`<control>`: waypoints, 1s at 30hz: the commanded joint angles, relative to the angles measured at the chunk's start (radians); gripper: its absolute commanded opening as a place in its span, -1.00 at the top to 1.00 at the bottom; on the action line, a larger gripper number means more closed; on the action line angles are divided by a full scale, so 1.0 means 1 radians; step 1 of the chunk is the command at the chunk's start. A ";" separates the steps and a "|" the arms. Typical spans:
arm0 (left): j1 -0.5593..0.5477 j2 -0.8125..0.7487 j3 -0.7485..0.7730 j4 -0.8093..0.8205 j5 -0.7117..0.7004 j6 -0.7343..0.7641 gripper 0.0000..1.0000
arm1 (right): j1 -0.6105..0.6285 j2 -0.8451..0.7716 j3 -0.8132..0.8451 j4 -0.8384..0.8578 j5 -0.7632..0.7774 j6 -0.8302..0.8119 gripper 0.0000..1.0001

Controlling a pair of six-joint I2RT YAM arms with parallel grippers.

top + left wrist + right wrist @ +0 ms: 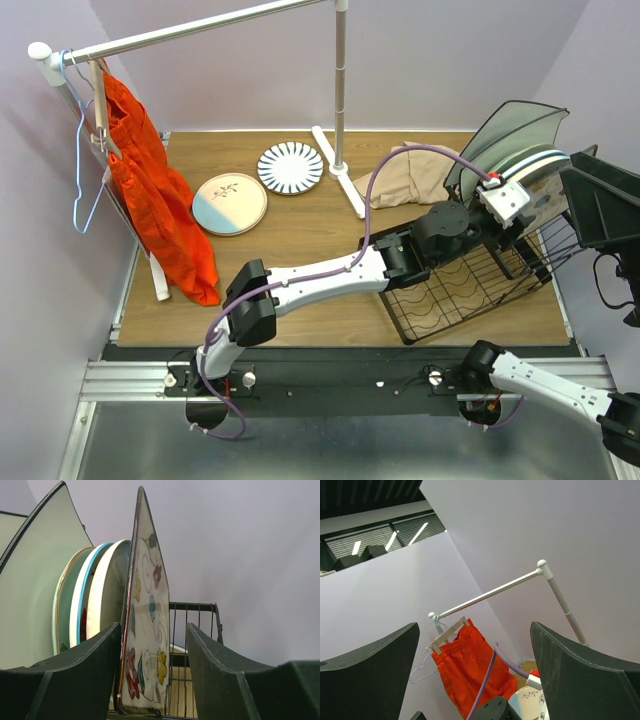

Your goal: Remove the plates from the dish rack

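Observation:
The black wire dish rack (470, 290) stands at the right of the table. Several plates stand upright in its slots (520, 150). In the left wrist view a square floral plate (147, 630) is nearest, then a round white plate (107, 590), a teal-rimmed one (82, 600) and a large pale green one (30, 595). My left gripper (153, 625) (530, 215) is open and straddles the floral plate. Its left finger lies close against the plate, while a gap separates the right finger from it. A pink-and-blue plate (229, 204) and a striped plate (290, 167) lie on the table. My right gripper (474, 625) (605, 205) is open, empty and raised at the far right.
A white clothes rail (200, 30) spans the back, with an orange garment (150, 180) hanging at the left and its pole (340, 90) standing mid-table. A beige cloth (410, 180) lies behind the rack. The rack's wire end wall (195, 630) rises just beyond the floral plate.

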 commanded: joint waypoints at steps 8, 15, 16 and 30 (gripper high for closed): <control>-0.016 0.052 0.058 -0.012 0.017 0.040 -0.11 | 0.001 0.018 0.009 -0.005 0.018 -0.011 -1.00; -0.022 0.063 0.069 -0.020 0.003 0.043 -0.01 | 0.002 0.024 0.009 -0.005 0.011 -0.006 -1.00; -0.023 0.067 0.070 -0.023 0.000 0.043 -0.01 | 0.002 0.024 0.010 -0.005 0.009 -0.006 -1.00; -0.039 0.075 0.070 -0.053 -0.067 0.068 -0.11 | 0.002 0.009 0.007 -0.005 0.014 -0.003 -0.99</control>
